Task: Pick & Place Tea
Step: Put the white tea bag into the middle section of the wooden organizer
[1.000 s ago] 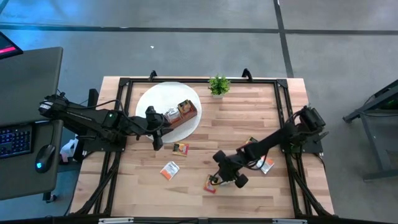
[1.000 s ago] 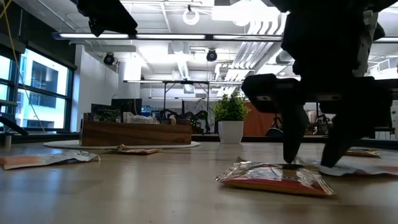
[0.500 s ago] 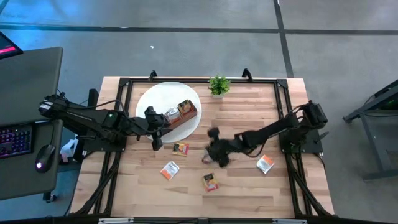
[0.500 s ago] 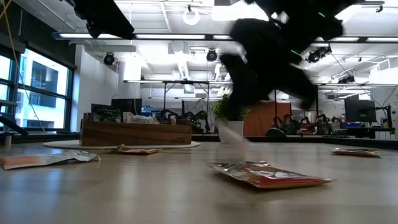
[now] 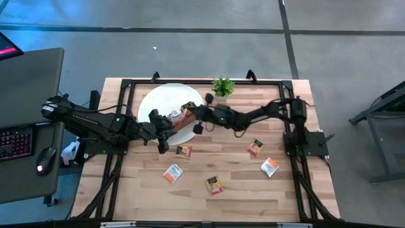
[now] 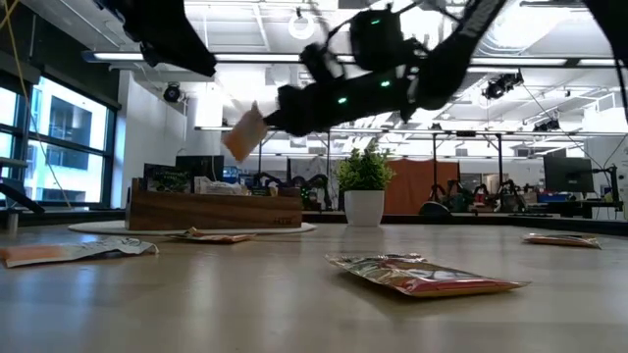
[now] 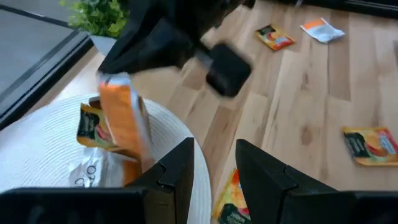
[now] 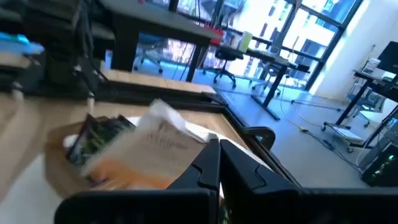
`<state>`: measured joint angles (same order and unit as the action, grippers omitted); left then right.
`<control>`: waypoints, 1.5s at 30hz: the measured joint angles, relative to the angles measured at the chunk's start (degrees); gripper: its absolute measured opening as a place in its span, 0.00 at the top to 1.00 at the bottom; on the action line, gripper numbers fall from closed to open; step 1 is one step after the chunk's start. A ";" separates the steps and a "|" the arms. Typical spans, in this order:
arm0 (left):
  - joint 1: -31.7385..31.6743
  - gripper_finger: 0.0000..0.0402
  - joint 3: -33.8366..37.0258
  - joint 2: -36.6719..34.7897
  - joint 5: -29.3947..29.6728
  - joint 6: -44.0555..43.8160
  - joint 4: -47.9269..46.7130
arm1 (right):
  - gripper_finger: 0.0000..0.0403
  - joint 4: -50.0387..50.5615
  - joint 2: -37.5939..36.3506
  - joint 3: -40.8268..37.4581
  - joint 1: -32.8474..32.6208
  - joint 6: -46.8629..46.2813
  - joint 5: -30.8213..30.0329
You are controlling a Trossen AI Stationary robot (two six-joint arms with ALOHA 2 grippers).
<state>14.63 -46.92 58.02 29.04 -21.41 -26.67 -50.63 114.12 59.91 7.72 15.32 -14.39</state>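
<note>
1. Right gripper [image 5: 190, 113]: fingers pressed together on a white-and-orange tea sachet [image 6: 244, 132], carried in the air. A second ago these fingers stood apart over a sachet near the table's front; the arm has since swung across to the box.
2. Wooden box [image 5: 188, 114]: directly beneath the carried sachet, on the white round plate [image 5: 155, 100]. Already holds several sachets. Judgement: the carry is almost done; release into a compartment is the remaining step.
3. Left gripper [image 5: 163, 134]: just beside the right gripper, at the plate's edge, fingers apart and empty, unchanged over the last second.
4. Orange sachet [image 5: 183, 151]: on the table near the plate's rim, a little way from the right gripper.
5. Potted plant [image 5: 222, 86]: just behind the right arm's forearm, not involved.
6. Loose sachets further off: one [image 5: 173, 173] and one [image 5: 214, 185] toward the table's front, the latter lying where the right gripper hovered a second ago; one [image 5: 255, 147] and one [image 5: 270, 167] under the right arm's far reach. Judgement: five sachets await collection.
</note>
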 joint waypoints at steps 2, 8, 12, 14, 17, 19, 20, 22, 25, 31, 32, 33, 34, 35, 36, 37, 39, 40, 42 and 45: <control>0.00 0.71 0.00 0.02 1.57 0.01 0.28 | 1.00 3.60 2.24 3.39 0.25 1.41 -0.06; 0.00 0.71 0.00 -0.16 5.44 -0.04 -0.05 | 1.00 16.27 5.44 12.25 0.09 3.84 1.40; 0.00 0.71 0.00 -0.75 6.81 -0.08 0.02 | 1.00 28.72 5.53 16.42 0.16 1.63 0.94; 0.00 0.71 0.00 -0.75 6.92 -0.07 0.00 | 1.00 30.63 5.66 17.42 0.18 1.63 0.85; 0.00 0.71 0.00 -0.75 7.15 -0.07 0.02 | 1.00 30.11 5.63 18.25 0.13 1.69 1.30; 0.00 0.71 0.00 -0.75 7.44 -0.07 0.00 | 1.00 30.20 5.58 18.15 0.11 1.77 0.95; 0.00 0.71 0.00 -0.75 7.56 -0.09 0.03 | 1.00 30.92 5.58 18.11 0.12 1.82 0.98; 0.00 0.71 0.00 -0.75 7.57 -0.09 0.08 | 1.00 32.08 5.58 18.04 0.36 1.85 1.76; 0.00 0.71 0.00 -0.75 7.58 -0.11 0.21 | 0.97 32.45 5.58 18.02 0.66 1.83 5.16; 0.00 0.71 0.00 -0.75 7.99 -0.13 1.36 | 0.83 32.60 5.58 18.02 0.62 2.23 3.97; 0.00 0.71 0.00 -0.75 7.98 -0.13 1.68 | 0.80 32.80 5.58 18.02 0.62 2.66 3.31; 0.00 0.71 0.00 -0.75 7.91 -0.13 2.02 | 0.77 32.82 5.58 18.02 0.64 2.72 2.78; 0.00 0.71 0.00 -0.75 7.65 -0.13 2.25 | 0.74 32.76 5.58 18.02 0.64 2.72 2.64; 0.00 0.71 0.00 -0.75 7.14 -0.14 2.58 | 0.71 32.51 5.58 18.02 0.64 2.72 2.71; -0.01 0.71 0.00 -0.75 6.27 -0.18 3.02 | 0.69 32.11 5.58 18.02 0.68 2.83 2.99; -0.02 0.71 0.00 -0.75 4.88 -0.28 3.19 | 0.67 31.65 5.58 18.02 0.68 3.05 3.61; -0.02 0.71 0.00 -0.75 1.02 -0.24 2.90 | 0.64 30.52 5.58 18.02 0.33 3.15 5.58; -0.02 0.71 0.00 -0.75 -0.85 -0.06 2.83 | 0.63 30.01 5.58 18.02 -0.06 3.18 6.99; 0.00 0.71 0.00 -0.44 -3.19 -0.01 2.97 | 0.63 29.74 5.55 18.02 -1.20 4.02 10.57; 0.00 0.71 0.02 0.11 -3.19 -0.07 2.76 | 0.65 29.92 5.55 18.02 -2.91 2.59 12.05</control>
<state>14.63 -46.89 58.13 25.86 -21.47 -23.91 -20.71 119.68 77.93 4.82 17.91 -2.34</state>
